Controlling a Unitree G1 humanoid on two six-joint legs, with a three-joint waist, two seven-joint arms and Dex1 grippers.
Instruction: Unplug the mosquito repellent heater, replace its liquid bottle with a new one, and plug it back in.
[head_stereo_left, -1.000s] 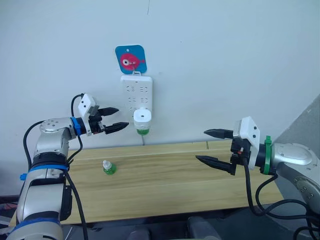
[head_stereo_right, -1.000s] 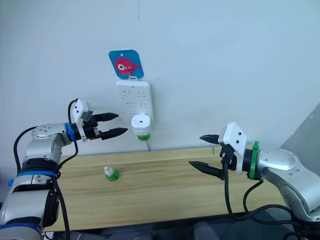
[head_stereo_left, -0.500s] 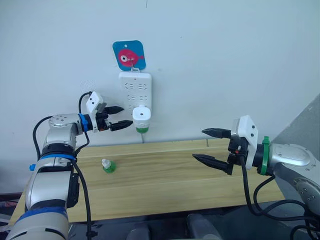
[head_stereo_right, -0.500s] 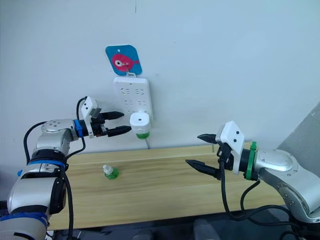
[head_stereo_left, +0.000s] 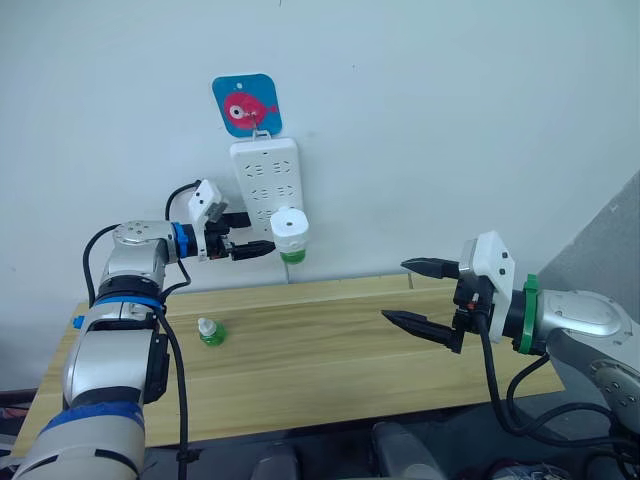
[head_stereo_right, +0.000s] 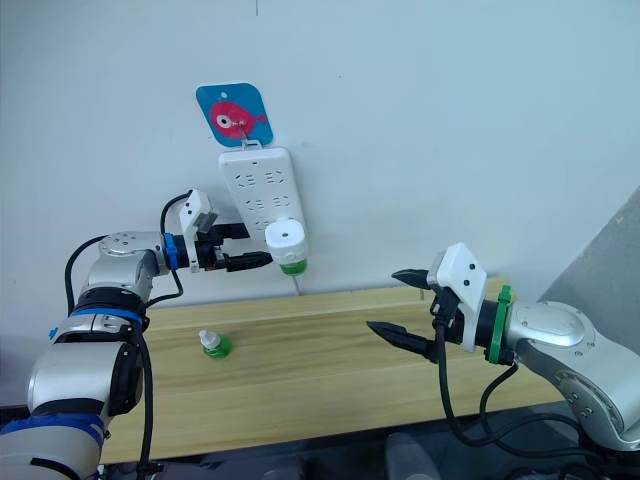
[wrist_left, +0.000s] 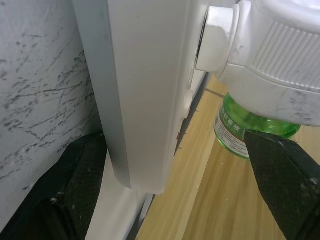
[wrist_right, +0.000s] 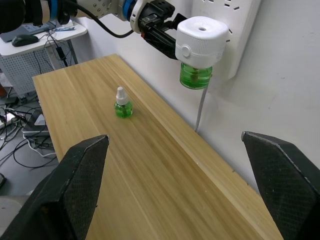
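So the surface here is a light wooden table (head_stereo_left: 330, 350) with visible plank seams, pushed up against a white wall. The one thing sitting on it is a little green liquid bottle (head_stereo_left: 209, 333) with a white cap, standing upright out around 9 o'clock on the tabletop, closer to the back edge than the front.

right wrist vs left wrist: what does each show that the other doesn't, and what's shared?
Right wrist only: the spare bottle standing on the table, the left gripper beside the heater, and a side desk with a mouse.

Left wrist only: the edge of the power strip seen close up, with the heater's plug end entering it.

Both: the mosquito repellent heater, still plugged in, with its green bottle underneath, and the wooden tabletop.
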